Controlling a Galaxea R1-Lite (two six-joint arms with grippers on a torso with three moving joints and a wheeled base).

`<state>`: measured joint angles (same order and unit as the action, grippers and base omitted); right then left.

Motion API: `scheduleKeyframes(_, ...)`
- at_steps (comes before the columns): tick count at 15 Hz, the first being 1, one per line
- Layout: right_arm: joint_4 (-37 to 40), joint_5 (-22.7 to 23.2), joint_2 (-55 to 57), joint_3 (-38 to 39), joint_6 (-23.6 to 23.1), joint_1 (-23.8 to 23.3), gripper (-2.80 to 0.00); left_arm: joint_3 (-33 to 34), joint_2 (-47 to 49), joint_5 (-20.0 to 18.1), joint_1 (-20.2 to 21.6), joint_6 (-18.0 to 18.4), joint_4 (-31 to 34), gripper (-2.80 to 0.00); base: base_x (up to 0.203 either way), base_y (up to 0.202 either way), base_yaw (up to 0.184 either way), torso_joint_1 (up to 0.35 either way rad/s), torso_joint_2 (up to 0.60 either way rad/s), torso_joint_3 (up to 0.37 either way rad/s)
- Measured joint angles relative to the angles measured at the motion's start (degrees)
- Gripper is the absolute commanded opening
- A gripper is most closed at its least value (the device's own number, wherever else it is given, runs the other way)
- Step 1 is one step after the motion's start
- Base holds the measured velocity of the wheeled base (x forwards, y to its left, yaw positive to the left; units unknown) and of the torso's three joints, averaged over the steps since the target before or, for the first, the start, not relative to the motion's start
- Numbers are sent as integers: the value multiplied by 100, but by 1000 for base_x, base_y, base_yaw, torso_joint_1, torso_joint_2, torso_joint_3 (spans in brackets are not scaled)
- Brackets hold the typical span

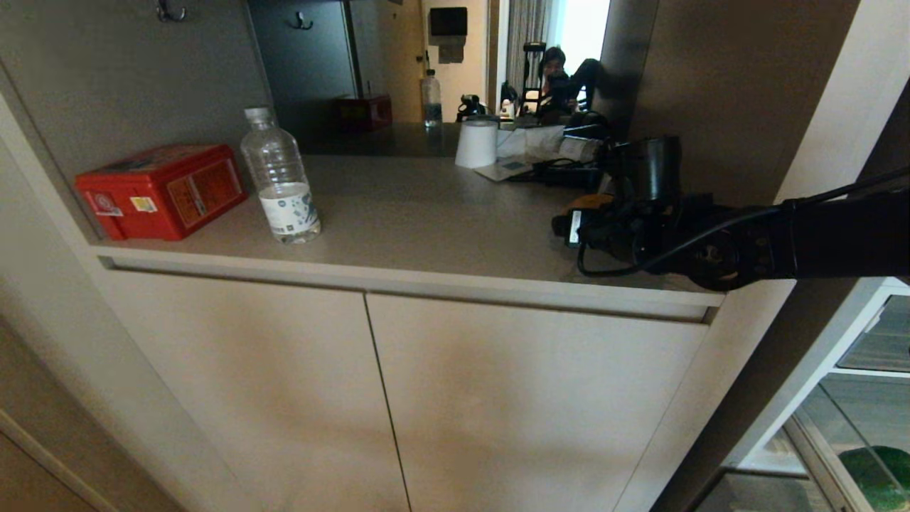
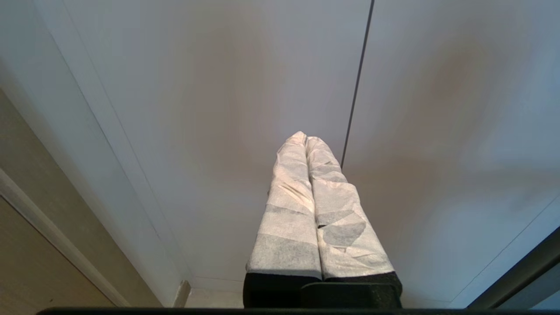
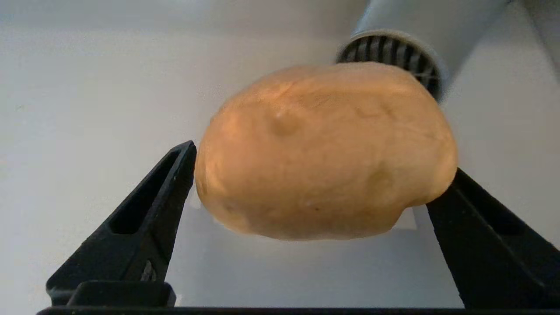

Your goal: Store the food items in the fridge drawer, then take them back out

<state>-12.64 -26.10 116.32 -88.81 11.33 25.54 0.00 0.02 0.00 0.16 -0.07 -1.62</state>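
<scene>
The tan potato (image 3: 323, 148) lies on the beige counter (image 1: 426, 213) between the spread black fingers of my right gripper (image 3: 323, 162). One fingertip (image 3: 186, 162) stands just off the potato's side; the other is partly hidden behind it. In the head view the right gripper (image 1: 586, 213) reaches in level from the right, with the potato (image 1: 590, 202) as an orange patch at its tip. A green shape, the bell pepper (image 1: 878, 469), shows behind the clear plastic of the fridge drawer (image 1: 832, 427) at the bottom right. My left gripper (image 2: 305, 138), with white-wrapped fingers, is shut and parked facing the cabinet doors.
A grey hair dryer (image 1: 657, 171) stands right behind the potato, its grille (image 3: 389, 48) close. A white paper roll (image 1: 476, 142) and papers sit further back. A water bottle (image 1: 281, 178) and a red box (image 1: 162, 188) stand at the left. A mirror behind reflects a seated person.
</scene>
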Motion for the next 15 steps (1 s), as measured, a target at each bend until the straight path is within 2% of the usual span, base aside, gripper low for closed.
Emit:
scheduleKeyframes(5, 0, -331, -4, -33, -46, 1, 0, 0, 0, 0, 0, 0, -1, -280, 0, 0, 0, 0, 0, 0)
scheduleKeyframes(8, -118, -569, 40, -66, -236, 37, 0, 0, 0, 0, 0, 0, 0, -280, 0, 0, 0, 0, 0, 0)
scheduleKeyframes(11, -503, -599, 116, -80, -481, 84, 0, 0, 0, 0, 0, 0, 0, -280, 0, 0, 0, 0, 0, 0)
scheduleKeyframes(15, -535, -706, 265, -326, -582, 100, 0, 0, 0, 0, 0, 0, -2, -280, 0, 0, 0, 0, 0, 0)
